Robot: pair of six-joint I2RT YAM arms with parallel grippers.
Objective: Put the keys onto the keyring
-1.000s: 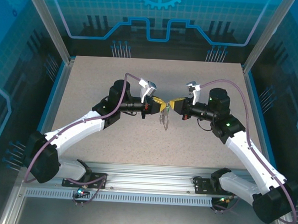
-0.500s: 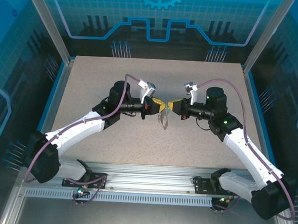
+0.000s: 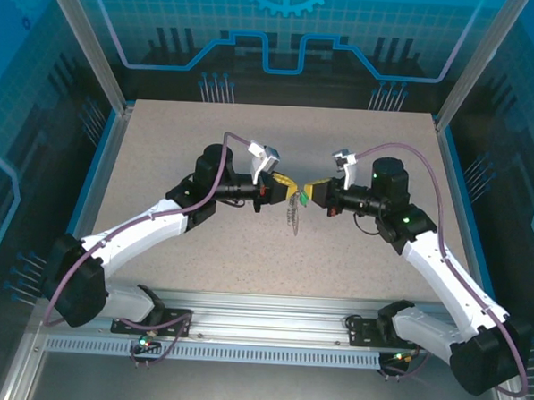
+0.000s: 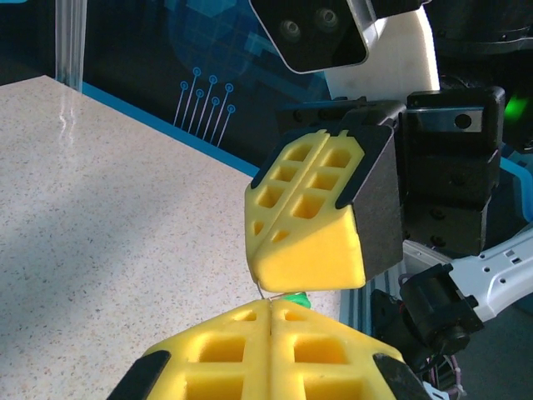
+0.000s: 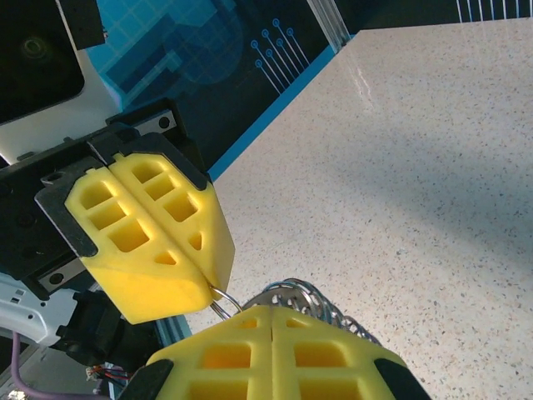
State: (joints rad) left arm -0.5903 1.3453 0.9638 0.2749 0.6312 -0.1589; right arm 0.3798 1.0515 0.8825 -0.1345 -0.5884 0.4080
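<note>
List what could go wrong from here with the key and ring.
The left pincer and right pincer are shut tip to tip above the table. The keyring and green key show right at their tips, so a thin hold could slip and drop either. The dangling chain could snag. The tips could collide.

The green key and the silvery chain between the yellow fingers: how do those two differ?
The key is bright green and looks solid; the chain is silvery and made of many small links. Just a sliver of the key peeks out past the fingertips, while the chain shows as a bunched loop. Both sit where the shut left gripper and the shut right gripper come nearly tip to tip.
</note>
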